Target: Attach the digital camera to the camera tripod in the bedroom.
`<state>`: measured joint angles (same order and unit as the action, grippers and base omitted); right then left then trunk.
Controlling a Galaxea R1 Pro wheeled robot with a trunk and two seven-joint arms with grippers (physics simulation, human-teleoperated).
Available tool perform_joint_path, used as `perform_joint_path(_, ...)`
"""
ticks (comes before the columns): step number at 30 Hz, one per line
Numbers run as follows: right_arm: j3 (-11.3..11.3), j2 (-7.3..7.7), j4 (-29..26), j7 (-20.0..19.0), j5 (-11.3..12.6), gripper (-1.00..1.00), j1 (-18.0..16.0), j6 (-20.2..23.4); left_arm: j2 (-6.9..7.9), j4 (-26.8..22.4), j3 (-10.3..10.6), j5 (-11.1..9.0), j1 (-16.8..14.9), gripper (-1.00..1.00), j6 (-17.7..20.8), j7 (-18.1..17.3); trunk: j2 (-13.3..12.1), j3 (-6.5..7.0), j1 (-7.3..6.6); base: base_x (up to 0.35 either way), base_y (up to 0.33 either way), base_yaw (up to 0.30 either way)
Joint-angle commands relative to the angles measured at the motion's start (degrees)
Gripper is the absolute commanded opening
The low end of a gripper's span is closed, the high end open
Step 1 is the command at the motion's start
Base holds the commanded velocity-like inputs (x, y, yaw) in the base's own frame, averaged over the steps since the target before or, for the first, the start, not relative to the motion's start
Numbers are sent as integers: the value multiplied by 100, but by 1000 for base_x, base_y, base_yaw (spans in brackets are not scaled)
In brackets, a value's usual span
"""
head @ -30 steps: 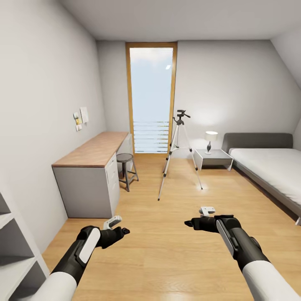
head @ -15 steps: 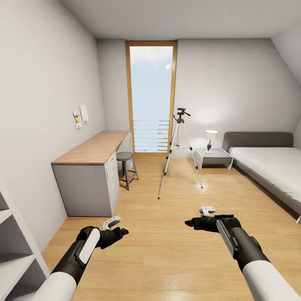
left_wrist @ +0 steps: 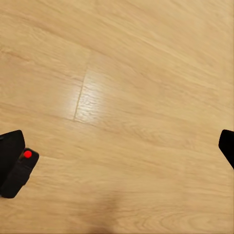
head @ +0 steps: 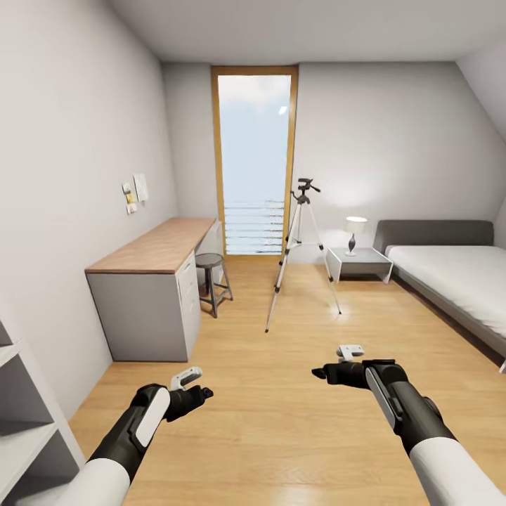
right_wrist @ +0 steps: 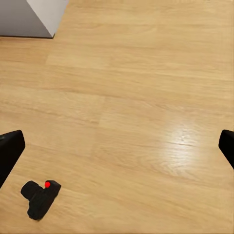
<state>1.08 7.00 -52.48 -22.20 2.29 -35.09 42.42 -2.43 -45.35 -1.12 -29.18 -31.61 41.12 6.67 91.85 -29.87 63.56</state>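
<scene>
- Left gripper (head: 200,393), at seven o'clock in the head view, is spread wide and empty.
- Digital camera (right_wrist: 41,198) is seen lying on the wood floor (head: 281,422), not yet picked up.
- Camera tripod (head: 302,253) stands bare at twelve o'clock.
- Right gripper (head: 320,371), at five o'clock, is spread wide and empty.

Wide bare light wood floor (head: 281,393) runs fwd to the tall silver-legged camera tripod (head: 301,256) — open on approach. Grey wood-topped desk (head: 151,295) w/ small round metal stool (head: 211,281) hems one side, grey bed (head: 457,281) the other.
</scene>
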Motion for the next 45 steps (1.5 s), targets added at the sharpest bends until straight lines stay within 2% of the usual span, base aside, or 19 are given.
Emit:
perform_joint_path(1,13,4,-29,4,13,100,-5,32,-7,-6,-11,-62,-3,100,24,52,45,-25,22,0,0,0)
perform_joint_path(3,14,6,-45,2,12,100,-5,36,-9,-3,-11,-61,-3,100,22,53,125,-61,66,0,0,0)
perform_joint_path(8,0,18,-268,-10,77,100,-2,493,-10,0,-17,-61,-3,100,19,54,326,-151,176,0,0,0)
perform_joint_path(10,-1,19,-309,-11,81,100,-1,526,-7,0,-20,-61,-3,100,19,54,406,-187,220,0,0,0)
perform_joint_path(45,15,12,-393,6,34,100,0,558,-3,-5,-20,-61,-3,100,15,55,1810,-815,989,0,0,0)
